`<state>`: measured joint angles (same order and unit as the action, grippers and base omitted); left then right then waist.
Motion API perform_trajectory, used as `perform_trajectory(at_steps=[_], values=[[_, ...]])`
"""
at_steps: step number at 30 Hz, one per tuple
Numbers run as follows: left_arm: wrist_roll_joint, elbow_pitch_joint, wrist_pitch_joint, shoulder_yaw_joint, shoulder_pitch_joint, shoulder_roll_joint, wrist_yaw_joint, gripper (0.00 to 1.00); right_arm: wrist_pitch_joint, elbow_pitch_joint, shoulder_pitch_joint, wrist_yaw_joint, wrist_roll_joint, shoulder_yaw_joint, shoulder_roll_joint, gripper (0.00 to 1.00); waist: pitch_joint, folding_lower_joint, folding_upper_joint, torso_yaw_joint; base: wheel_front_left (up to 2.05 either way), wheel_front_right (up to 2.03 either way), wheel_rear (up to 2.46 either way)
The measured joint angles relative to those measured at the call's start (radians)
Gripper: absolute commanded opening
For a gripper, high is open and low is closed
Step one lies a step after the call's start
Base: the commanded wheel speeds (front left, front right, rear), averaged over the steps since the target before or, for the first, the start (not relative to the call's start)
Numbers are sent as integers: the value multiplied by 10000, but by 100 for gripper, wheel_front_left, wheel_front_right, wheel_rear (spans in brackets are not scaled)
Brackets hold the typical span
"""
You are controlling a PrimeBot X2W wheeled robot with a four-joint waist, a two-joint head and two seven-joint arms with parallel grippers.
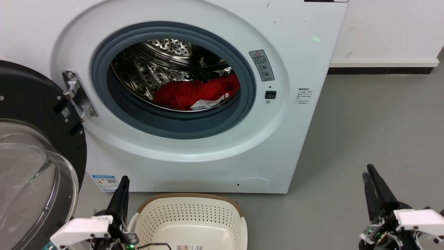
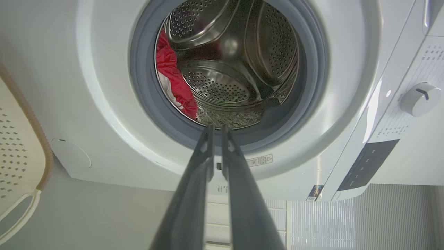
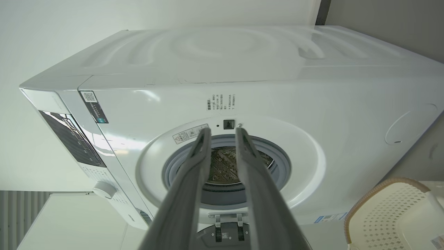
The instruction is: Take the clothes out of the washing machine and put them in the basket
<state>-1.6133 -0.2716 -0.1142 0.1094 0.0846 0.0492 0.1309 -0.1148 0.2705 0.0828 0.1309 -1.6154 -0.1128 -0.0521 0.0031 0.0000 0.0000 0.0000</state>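
So, going left to right in the head view: the glass door [image 1: 34,156] hangs wide open at the far left. Next to it the left gripper [image 1: 124,180] sits low, just beside the left rim of the basket [image 1: 189,211]. Its fingers point to 12 o'clock, at the front panel of the washing machine [image 1: 305,52]. They look pressed nearly together, with just a sliver of gap showing in the left wrist view [image 2: 216,130] and nothing between them.

The clothes [image 1: 194,93] are a red heap with a bit of white trim, lying on the drum floor behind the grey gasket [image 1: 173,121]. That's roughly 1 o'clock from the left gripper and well apart from it. In the left wrist view the red pile [image 2: 173,80] sits around 11 o'clock from the fingertips. The basket is on the floor right in front of the machine, with no clothes in it.

Over at the far right, the right gripper [image 1: 367,171] hangs above the grey floor [image 1: 374,121], clear of the machine's corner. Its fingers lean toward 11 o'clock and are a little spread, as the right wrist view [image 3: 222,130] shows, and they hold nothing. The clothes are about 10 o'clock from it, well apart.
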Motion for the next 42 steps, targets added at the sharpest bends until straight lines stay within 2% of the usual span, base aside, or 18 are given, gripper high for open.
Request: perform_trajectory(at_steps=[5,9,22,31,42], values=[[134,-84,165,-29,-246,-19,-2,100,169,178,-248,-2,35,27,6,100,4,0,0,-1,0,0,0],[671,92,374,25,-246,-19,-29,100,370,132,-248,-2,587,25,6,100,16,0,0,-6,0,0,0],[3166,895,955,-86,-365,-17,-652,100,965,-809,-439,-2,3963,196,12,100,74,0,0,-27,0,0,0],[5526,1371,1358,-543,-425,-15,-1152,100,1335,-1298,-610,-2,6575,485,13,100,125,0,0,-29,0,0,0],[7352,1680,1745,-754,-569,-13,-1555,100,1743,-1570,-738,-2,8587,610,15,100,199,1,-1,-49,0,0,0]])
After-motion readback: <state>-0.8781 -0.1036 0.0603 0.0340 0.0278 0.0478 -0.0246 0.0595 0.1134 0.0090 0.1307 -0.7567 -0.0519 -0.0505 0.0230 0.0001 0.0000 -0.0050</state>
